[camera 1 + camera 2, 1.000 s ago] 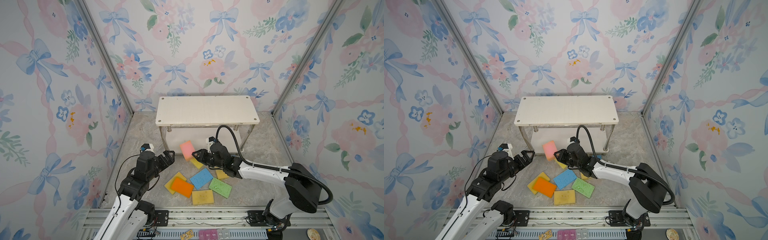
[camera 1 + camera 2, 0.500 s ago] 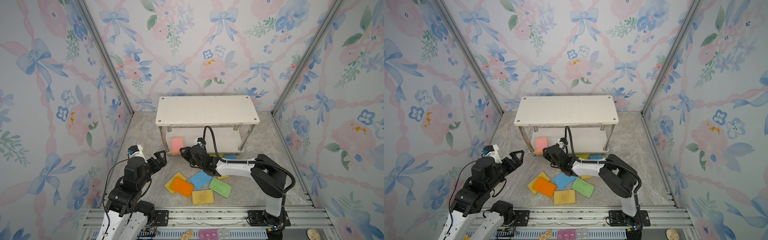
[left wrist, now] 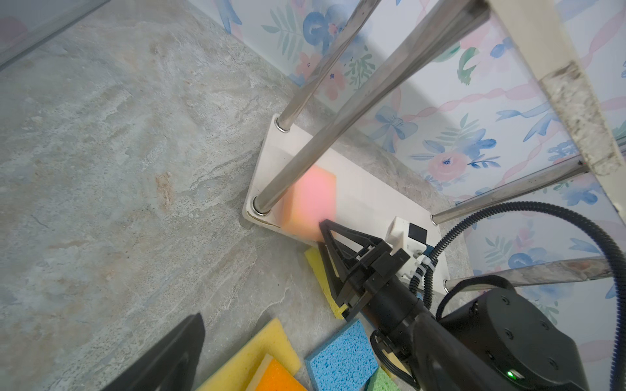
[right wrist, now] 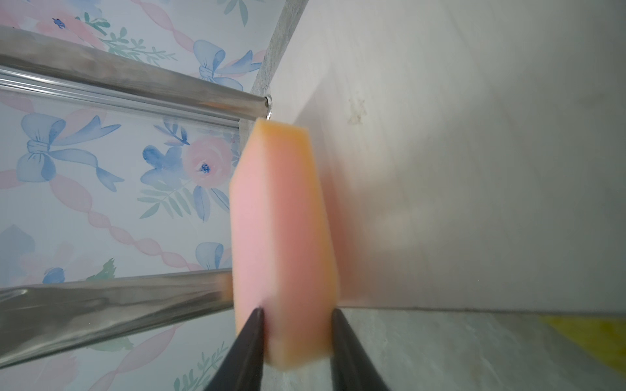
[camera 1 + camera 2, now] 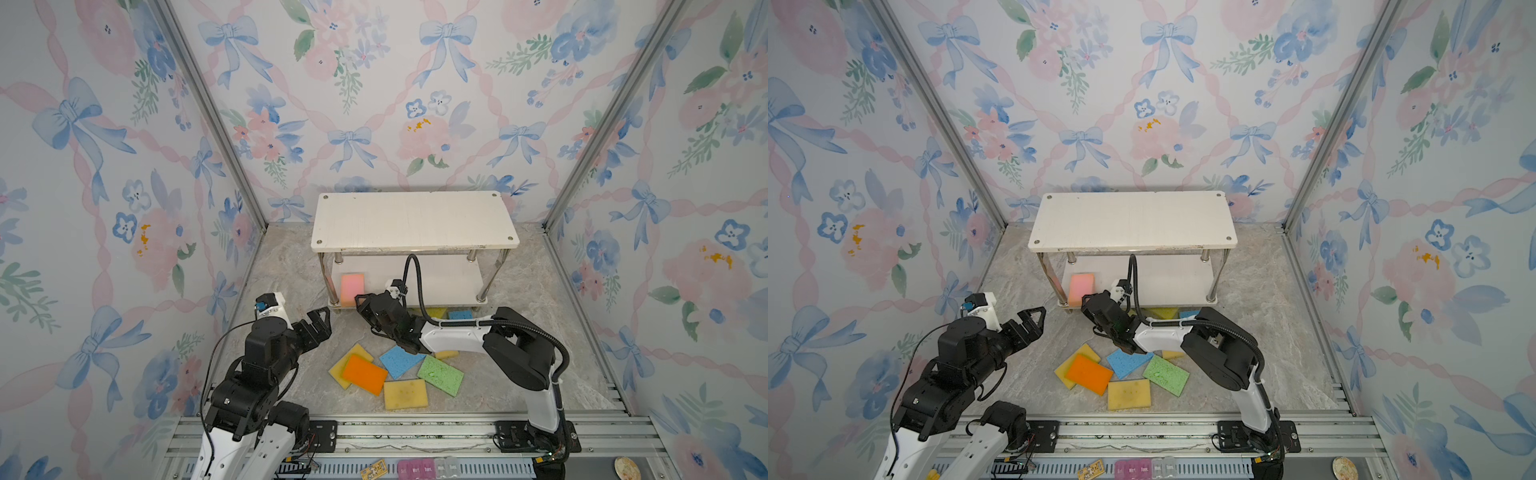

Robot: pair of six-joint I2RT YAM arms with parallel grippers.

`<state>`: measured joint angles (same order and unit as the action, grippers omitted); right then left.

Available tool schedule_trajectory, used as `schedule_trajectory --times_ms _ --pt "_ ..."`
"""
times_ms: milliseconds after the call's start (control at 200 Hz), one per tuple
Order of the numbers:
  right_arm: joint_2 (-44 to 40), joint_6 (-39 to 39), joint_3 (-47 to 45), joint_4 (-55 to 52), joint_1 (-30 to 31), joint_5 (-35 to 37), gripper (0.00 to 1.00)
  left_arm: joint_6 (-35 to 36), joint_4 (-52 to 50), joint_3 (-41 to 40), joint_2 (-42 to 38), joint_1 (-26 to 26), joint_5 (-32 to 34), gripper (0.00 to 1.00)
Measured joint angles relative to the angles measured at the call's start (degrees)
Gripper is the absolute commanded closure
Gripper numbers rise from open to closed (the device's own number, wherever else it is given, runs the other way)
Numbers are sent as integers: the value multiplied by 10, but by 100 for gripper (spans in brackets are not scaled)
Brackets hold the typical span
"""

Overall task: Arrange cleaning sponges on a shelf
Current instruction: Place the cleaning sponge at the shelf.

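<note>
Both top views show the shelf with a pink sponge lying flat at the left end of its lower board, long axis running front to back. The right gripper meets the sponge's near end. The left gripper hangs spread wide above the floor, where an orange sponge, blue sponge and green sponge lie side by side. Lettering on small boxes at the front is too small to read. The left wrist view puts the pink sponge, blurred, just beside a metal leg. The right wrist view shows the black fingers pinching that near end.
</note>
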<state>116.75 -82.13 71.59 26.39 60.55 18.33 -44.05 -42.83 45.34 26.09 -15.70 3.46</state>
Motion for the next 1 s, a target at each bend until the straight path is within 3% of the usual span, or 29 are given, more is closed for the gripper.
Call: schedule_trajectory --times_ms 485,1000 --pt "18 -24 16 0 4 6 46 15 -11 5 0 0 0 2" --pt "14 -38 13 -45 4 -12 3 15 -12 5 0 0 0 2"
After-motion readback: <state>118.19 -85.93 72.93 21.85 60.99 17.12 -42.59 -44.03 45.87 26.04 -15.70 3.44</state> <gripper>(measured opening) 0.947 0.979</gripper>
